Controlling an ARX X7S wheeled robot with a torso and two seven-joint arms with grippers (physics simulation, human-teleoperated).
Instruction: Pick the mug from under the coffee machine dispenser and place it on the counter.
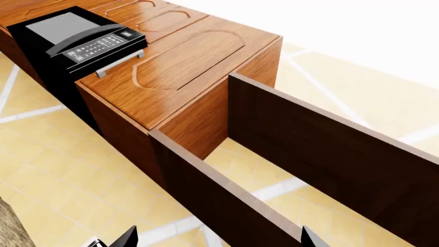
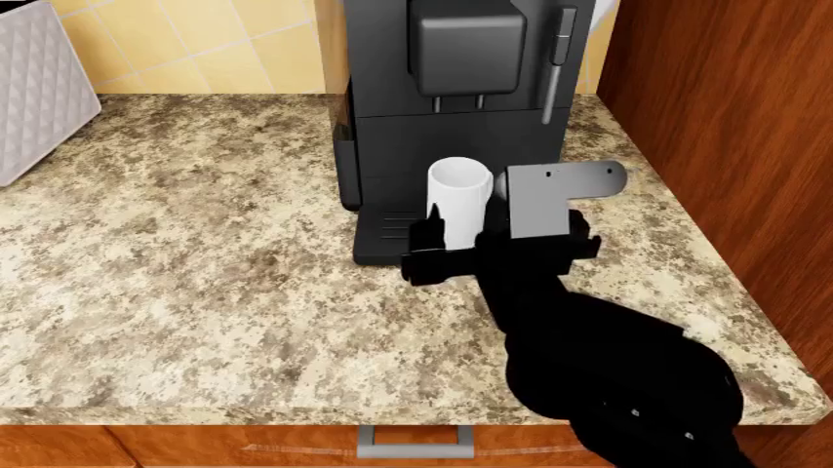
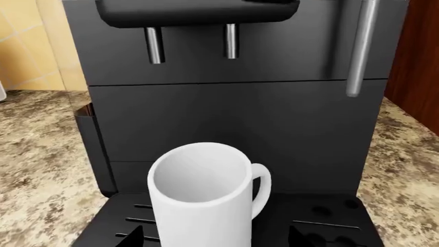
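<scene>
From the head camera, the white quilted toaster [image 2: 33, 93] is sitting far out at nine o'clock on the counter [image 2: 195, 283], well apart from the work and no obstacle. Moving right, the coffee machine dispenser [image 2: 462, 107] is standing at twelve o'clock, and the mug [image 2: 458, 200] is resting upright on its slotted drip tray [image 2: 384, 234], below the two nozzles. The right gripper [image 2: 501, 249] is reaching in from five o'clock with its jaws spread apart and nothing in them, one finger lying just at the mug's left side. In the right wrist view the mug [image 3: 202, 198] is filling the centre, its handle [image 3: 262, 188] pointing to three o'clock, with both black fingertips [image 3: 130, 237] showing low on either side of it. To do this approach well, the operator is best advancing until the body sits squarely between the fingers, keeping the right finger clear of the handle and the silver wand [image 3: 360, 49], then closing around the cylinder, not the rim. The left gripper [image 1: 213, 239] is facing the tiled wall and wooden cabinets beside a black microwave [image 1: 79, 38], its two tips standing apart and empty.
</scene>
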